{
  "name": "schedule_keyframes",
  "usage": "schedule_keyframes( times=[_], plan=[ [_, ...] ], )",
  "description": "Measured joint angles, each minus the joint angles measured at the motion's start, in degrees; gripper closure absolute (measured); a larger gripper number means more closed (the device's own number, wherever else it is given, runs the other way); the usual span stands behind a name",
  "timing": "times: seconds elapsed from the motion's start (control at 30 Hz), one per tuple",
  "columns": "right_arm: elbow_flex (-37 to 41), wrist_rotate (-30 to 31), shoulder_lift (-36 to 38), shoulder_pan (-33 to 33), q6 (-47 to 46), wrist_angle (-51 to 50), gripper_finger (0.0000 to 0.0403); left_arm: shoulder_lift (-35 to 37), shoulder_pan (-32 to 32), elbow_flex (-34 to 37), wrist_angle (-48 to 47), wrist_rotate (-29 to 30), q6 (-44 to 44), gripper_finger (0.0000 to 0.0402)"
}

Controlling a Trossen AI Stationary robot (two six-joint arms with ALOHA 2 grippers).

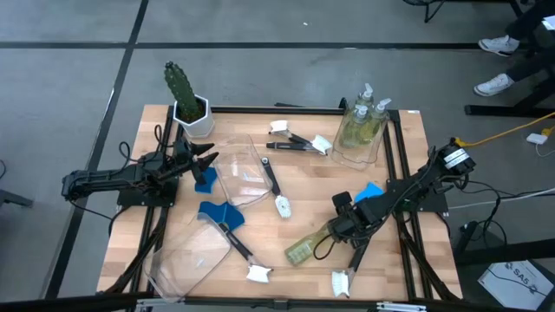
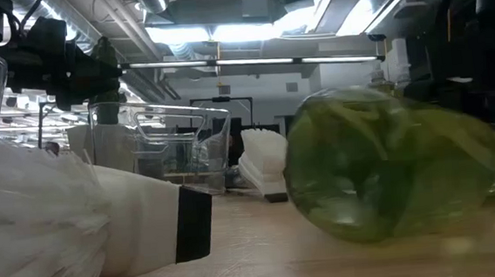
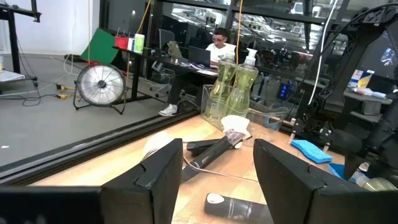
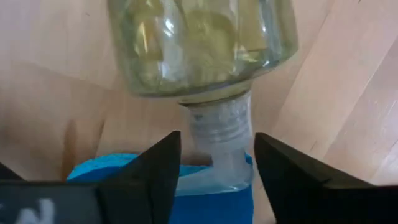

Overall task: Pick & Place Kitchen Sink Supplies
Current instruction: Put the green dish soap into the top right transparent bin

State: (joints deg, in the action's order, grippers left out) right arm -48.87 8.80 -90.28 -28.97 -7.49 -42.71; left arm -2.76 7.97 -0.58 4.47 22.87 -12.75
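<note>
A soap bottle (image 1: 303, 247) lies on its side near the table's near edge and looms large in the low view (image 2: 390, 172). My right gripper (image 1: 336, 227) is open, and its fingers straddle the bottle's neck (image 4: 217, 124). Something blue (image 4: 205, 193) shows behind the pump, between the fingers. My left gripper (image 1: 206, 160) is open and hovers over a blue sponge (image 1: 205, 179) at the table's left. Three more bottles (image 1: 364, 121) stand in a clear bin. Other sponges (image 1: 217, 212) (image 1: 368, 192) and several brushes (image 1: 277, 186) (image 1: 238, 247) (image 1: 299, 143) lie flat on the table. My right gripper has one finger (image 4: 155, 168) on each side of the lying bottle's neck (image 4: 221, 134), coming along the bottle from its pump end. I cannot tell whether either finger touches the neck. The bottle rests on the table.
A potted cactus (image 1: 184, 95) stands at the far left corner. Empty clear bins lie at the middle (image 1: 238, 178) and near left (image 1: 186, 256). Another brush (image 1: 342, 279) lies by the near edge, and a brush head (image 2: 61, 221) fills the low view's left. People's feet (image 1: 499, 43) show beyond the table.
</note>
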Motion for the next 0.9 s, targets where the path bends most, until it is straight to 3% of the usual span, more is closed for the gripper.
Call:
schedule_keyframes(
  times=[0.33, 0.6, 0.73, 0.9],
  plan=[
    [-3.95, -2.25, -0.02, 0.62, 2.01, -6.96, 0.0323, 0.00, 0.00, 0.01, 0.00, -0.01, 0.02, 0.0210],
    [-15.60, 0.92, -0.02, 4.87, 8.16, -21.75, 0.0332, -0.01, 0.01, 0.01, 0.00, -0.01, 0.00, 0.0212],
    [-23.77, 0.98, -0.04, 7.08, 13.15, -33.84, 0.0337, -0.02, 0.02, 0.01, 0.00, 0.00, 0.02, 0.0210],
    [-33.32, 6.83, -0.03, 9.11, 18.04, -48.76, 0.0335, 0.00, 0.00, 0.02, 0.00, 0.00, 0.02, 0.0211]
  ],
)
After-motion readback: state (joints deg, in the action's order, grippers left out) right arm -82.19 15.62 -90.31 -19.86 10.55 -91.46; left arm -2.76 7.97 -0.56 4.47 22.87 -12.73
